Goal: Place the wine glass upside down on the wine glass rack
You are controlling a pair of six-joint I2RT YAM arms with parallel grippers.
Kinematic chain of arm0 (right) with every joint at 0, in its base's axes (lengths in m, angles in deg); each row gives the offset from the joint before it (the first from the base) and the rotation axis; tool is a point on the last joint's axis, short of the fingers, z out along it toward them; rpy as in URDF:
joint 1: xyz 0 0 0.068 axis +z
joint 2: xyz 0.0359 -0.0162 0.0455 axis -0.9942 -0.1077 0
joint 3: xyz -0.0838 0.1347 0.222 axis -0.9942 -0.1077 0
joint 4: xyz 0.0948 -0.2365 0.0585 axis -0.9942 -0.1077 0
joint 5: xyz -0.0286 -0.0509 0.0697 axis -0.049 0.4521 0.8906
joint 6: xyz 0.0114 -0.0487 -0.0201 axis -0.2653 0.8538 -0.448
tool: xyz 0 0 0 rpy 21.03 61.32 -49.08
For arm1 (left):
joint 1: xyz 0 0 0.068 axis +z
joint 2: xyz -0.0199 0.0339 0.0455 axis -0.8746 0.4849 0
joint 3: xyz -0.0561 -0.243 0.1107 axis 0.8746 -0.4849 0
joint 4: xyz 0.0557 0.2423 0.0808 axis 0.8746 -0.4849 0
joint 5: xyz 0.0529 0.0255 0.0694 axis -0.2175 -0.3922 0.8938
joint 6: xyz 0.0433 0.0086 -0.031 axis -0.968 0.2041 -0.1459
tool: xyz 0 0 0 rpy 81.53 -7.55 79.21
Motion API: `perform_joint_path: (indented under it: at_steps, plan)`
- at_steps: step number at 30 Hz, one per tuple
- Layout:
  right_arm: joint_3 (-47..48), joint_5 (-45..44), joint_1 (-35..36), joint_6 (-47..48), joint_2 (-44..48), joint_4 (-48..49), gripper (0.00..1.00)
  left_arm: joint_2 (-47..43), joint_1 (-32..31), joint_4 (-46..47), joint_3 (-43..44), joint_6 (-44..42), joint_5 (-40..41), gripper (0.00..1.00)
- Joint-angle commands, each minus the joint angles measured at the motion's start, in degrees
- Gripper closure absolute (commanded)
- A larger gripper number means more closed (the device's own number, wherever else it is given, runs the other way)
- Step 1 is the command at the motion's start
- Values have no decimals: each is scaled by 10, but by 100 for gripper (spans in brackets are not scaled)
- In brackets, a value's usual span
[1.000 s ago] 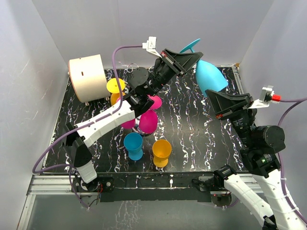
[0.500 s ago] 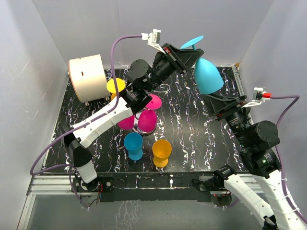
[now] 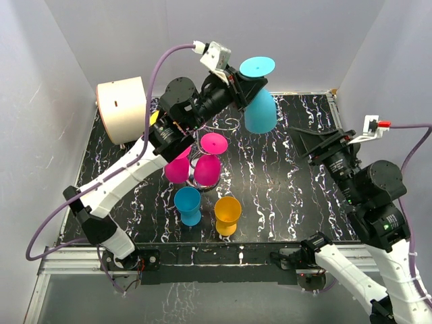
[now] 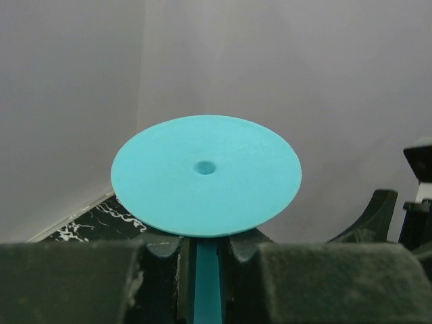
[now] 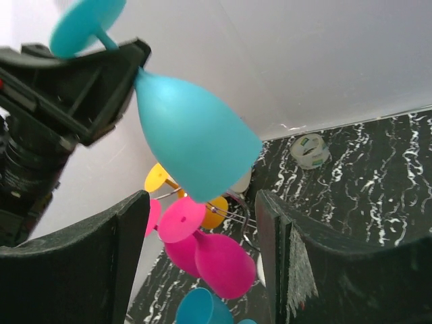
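Cream drum-shaped container [image 3: 123,108] lies on its side at the far left of the black marbled table [image 3: 283,196]. Just right of it a yellow glass [image 3: 156,117] peeks out from behind the left arm. Near the middle stands the wine glass rack [image 3: 227,124], with two magenta glasses [image 3: 208,169] hanging bowl-down from its wire arms. In front of it, nearer the arm bases, a blue glass [image 3: 187,202] and an orange glass [image 3: 227,212] stand side by side. Right of the rack and clear of it, the left gripper [image 3: 246,84] is clamped on the stem of the cyan wine glass [image 3: 259,111], which is held in the air upside down, foot on top and bowl mouth facing the table. Farther right, the right gripper [image 3: 312,144] is spread wide and holds nothing, its fingers pointing toward the glass.
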Motion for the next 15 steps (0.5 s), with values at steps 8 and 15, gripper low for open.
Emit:
perform_joint_path:
  at_steps: [8,15]
  plan:
    - [167,104,2,-57,-136,-64,36,-82,2,75,-95,-134,-122,100]
    - [193,76,2,-174,-164,-60,36,-102,2,78,-137,-161,-109,100]
